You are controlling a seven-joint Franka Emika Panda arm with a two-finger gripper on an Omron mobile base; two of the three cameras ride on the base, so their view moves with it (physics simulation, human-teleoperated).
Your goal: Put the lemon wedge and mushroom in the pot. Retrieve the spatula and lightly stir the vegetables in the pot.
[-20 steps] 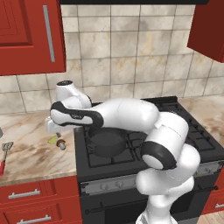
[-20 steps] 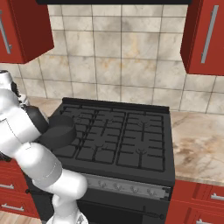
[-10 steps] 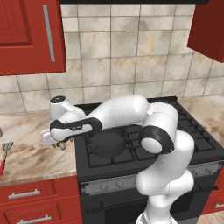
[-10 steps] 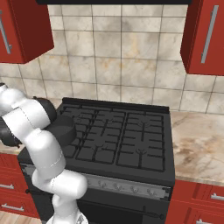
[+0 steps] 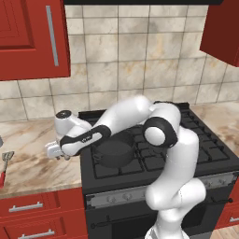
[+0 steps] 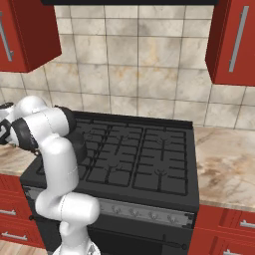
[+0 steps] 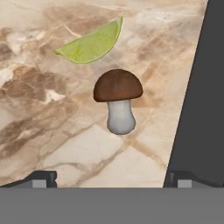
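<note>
Between the two dark fingertips at the foot of the hand view, the gripper (image 7: pixel 111 177) is seen spread to its full width with nothing held. Straight ahead of it, centred in the gap, one mushroom (image 7: pixel 118 99) lies on the marbled counter (image 7: pixel 48 131), its pale stem pointing back toward the gripper and its brown cap away, so the long axis runs along the line of approach, across the line between the fingertips. Just beyond the cap, apart from it, one lemon wedge (image 7: pixel 90 44) is found, its long edge slanted across the view. From the left base view, the gripper (image 5: pixel 55 150) is placed low over the counter just beside the stove, one dark pot (image 5: pixel 113 149) is counted on the near left burner, and one spatula (image 5: pixel 4 164) lies well apart at the counter's left edge. The mushroom is judged the nearer target.
</note>
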